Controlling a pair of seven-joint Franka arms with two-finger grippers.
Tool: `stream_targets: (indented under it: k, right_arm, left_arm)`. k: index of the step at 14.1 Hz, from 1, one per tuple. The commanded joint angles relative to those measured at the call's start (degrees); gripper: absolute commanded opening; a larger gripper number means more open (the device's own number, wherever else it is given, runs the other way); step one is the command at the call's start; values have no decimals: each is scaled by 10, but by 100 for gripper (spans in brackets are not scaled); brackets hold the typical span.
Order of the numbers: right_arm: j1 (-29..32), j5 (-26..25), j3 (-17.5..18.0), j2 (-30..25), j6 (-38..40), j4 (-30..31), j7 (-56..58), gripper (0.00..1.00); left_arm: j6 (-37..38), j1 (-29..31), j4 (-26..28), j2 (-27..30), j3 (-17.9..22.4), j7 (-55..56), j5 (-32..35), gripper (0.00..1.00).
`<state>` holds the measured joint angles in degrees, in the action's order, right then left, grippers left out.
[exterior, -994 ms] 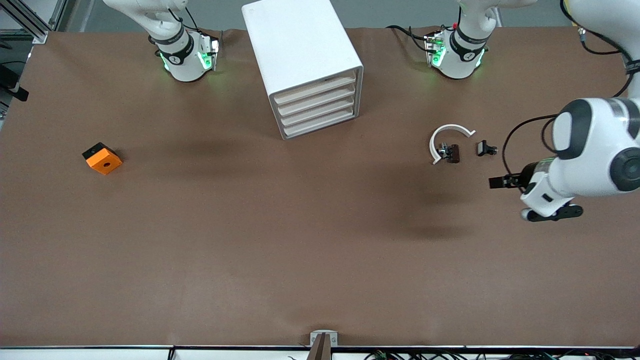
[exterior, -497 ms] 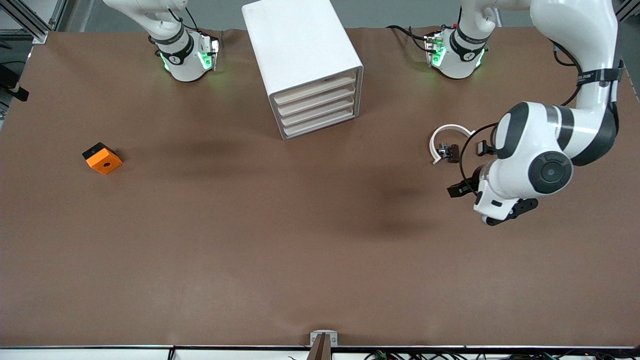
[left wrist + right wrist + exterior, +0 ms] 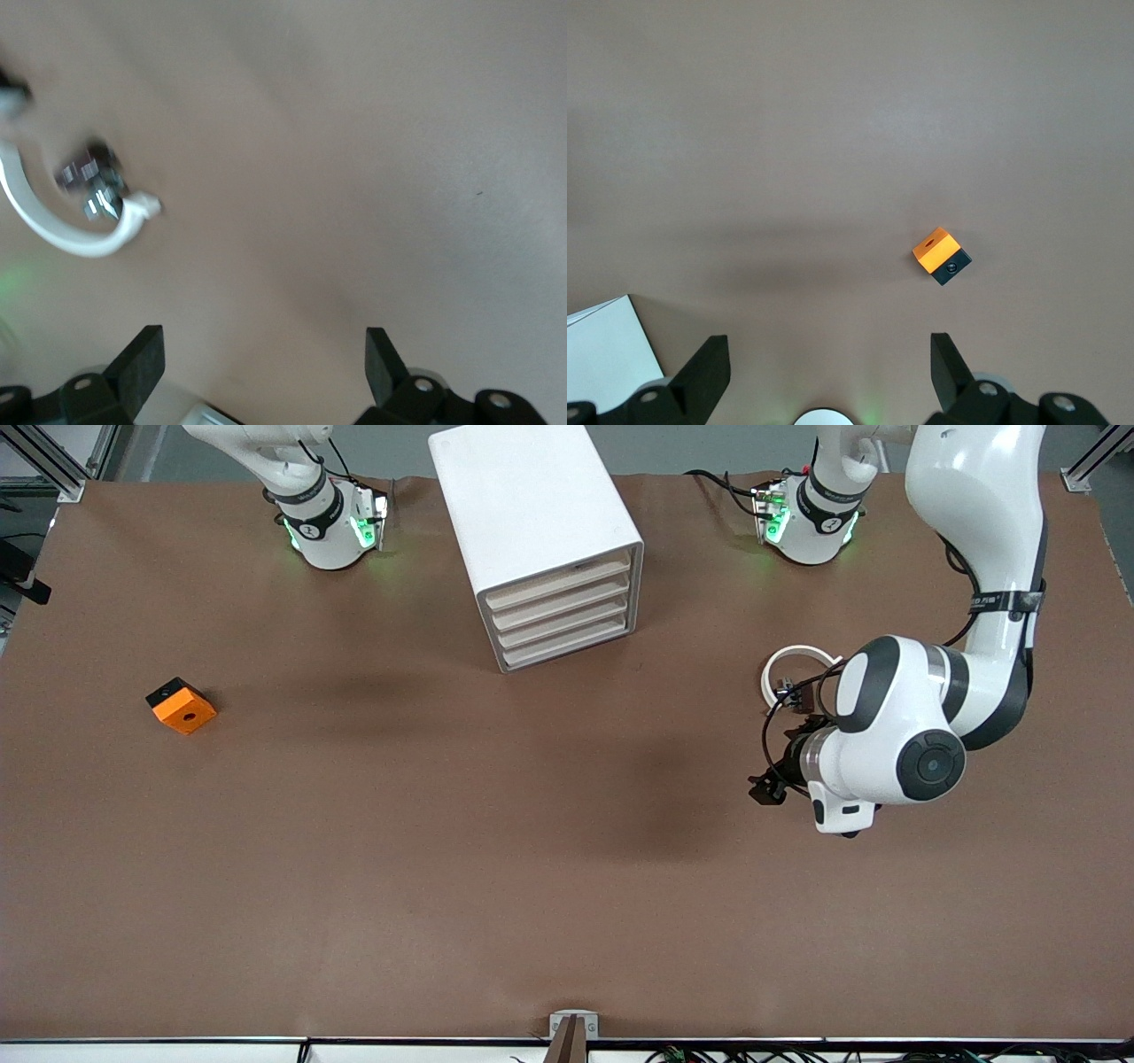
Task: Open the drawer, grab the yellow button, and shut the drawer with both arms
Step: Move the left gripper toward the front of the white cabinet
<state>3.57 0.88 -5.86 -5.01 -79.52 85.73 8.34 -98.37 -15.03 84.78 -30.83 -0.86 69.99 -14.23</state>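
Note:
The white drawer cabinet (image 3: 532,522) stands between the two arm bases, and all of its drawers (image 3: 563,611) are shut. The button is out of view. My left gripper (image 3: 766,790) is open and empty in the air over bare table beside the white arc; the left wrist view shows its jaws (image 3: 261,341) wide apart. My right gripper (image 3: 828,345) is open and empty, high over the table. It is outside the front view, where only the right arm's base (image 3: 323,522) shows.
An orange-and-black square block (image 3: 182,706) lies toward the right arm's end of the table and shows in the right wrist view (image 3: 942,255). A white arc (image 3: 784,669) with small black parts (image 3: 797,693) lies by the left arm, and shows in the left wrist view (image 3: 62,235).
The left arm has swung in from the table's end toward its middle, carrying its open gripper past the white arc and covering one black part. The right arm has not moved.

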Motion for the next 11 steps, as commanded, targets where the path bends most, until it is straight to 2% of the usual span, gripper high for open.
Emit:
stream_targets:
  k: [1, 6, 11]
  right_arm:
    - [4, -3, 4, -8, 2, 2, 1, 100]
    - [3, -3, 4, -9, 2, 2, -1, 100]
    - [4, -3, 4, -9, 3, 3, -1, 100]
  left_arm:
    - [20, 4, -39, -38, -18, 82, -43, 100]
    - [30, 11, -51, -78, -33, 228, -121, 100]
    - [122, 12, -66, -110, -33, 299, -188, 100]
